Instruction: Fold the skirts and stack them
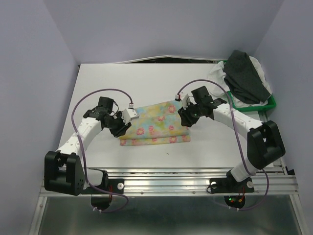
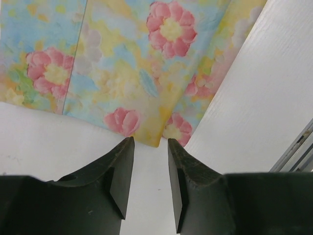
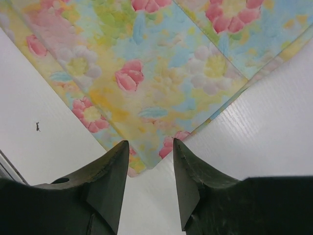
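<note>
pointing at a corner on the left side of the floral skirt (image 1: 155,125), the left gripper (image 2: 150,142) has its jaws parted with nothing between them, the cloth's corner just past the tips. the right gripper (image 3: 150,143) stands the same way at a corner on the skirt's right side, jaws apart and empty. the skirt lies folded flat mid-way across the white table (image 1: 146,78). farther back on the right, the charcoal skirt (image 1: 247,78) is heaped over the white skirt (image 1: 258,66) at the green tray (image 1: 268,105).
</note>
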Controlling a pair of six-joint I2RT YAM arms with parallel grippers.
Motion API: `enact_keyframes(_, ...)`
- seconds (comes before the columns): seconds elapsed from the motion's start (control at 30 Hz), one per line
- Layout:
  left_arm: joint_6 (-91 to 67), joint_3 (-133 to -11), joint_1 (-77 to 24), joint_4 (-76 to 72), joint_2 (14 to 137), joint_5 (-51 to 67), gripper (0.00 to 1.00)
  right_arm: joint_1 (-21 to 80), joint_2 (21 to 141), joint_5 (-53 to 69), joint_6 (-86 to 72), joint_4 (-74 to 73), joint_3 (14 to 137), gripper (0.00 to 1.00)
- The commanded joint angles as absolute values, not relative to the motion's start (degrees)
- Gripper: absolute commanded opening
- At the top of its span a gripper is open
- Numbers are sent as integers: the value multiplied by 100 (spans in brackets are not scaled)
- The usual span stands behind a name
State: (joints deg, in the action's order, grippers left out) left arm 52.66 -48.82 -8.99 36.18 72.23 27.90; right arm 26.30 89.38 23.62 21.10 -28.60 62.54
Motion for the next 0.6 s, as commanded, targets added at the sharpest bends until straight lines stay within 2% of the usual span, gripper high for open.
enact_keyframes(0.0, 4668, -4746, -1728, 2815, 7137, 2453, 46, 2602, 9070, 2082, 1416, -2874, 6328, 47)
enact_keyframes(0.33, 4201, -4439, -2908, 1855, 7558, 1477, 46, 2180, 8868, 2557, 396, -2865, 6179, 53)
enact_keyframes(0.57, 4017, -4307, -3418, 1706, 7980, 1310, 41, 2004, 8956, 2777, 88, -2883, 6275, 53)
